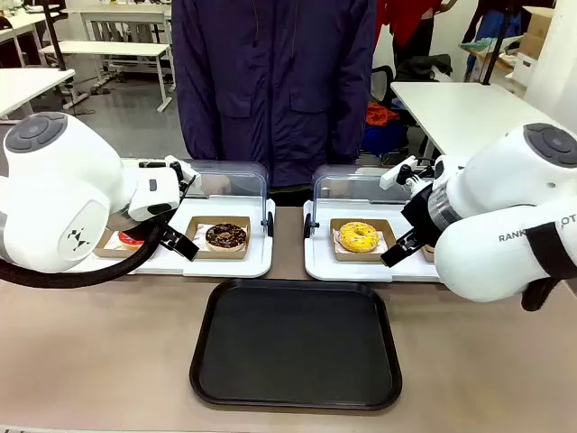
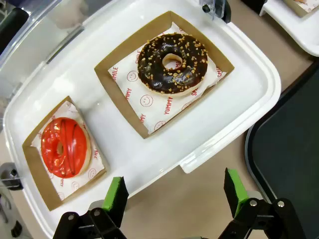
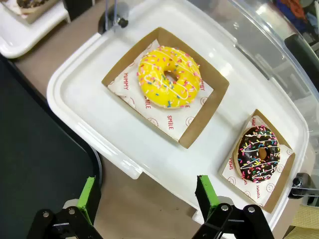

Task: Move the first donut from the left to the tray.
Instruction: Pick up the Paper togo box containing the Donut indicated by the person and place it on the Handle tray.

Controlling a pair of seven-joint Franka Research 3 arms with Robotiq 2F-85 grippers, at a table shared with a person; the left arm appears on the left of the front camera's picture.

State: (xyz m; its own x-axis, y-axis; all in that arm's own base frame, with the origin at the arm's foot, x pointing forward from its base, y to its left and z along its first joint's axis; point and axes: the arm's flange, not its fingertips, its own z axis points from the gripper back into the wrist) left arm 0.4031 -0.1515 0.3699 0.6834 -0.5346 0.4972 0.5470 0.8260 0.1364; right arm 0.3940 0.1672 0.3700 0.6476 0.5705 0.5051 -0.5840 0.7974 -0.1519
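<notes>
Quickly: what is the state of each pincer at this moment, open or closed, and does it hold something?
Left pincer: open, holding nothing.
Right pincer: open, holding nothing.

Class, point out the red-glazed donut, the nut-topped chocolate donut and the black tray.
red-glazed donut [image 2: 75,147]: left wrist view, glaze right of its hole.
nut-topped chocolate donut [image 2: 195,64]: left wrist view, glaze right of its hole.
black tray [image 1: 297,347]: front view, bare middle of its floor.
</notes>
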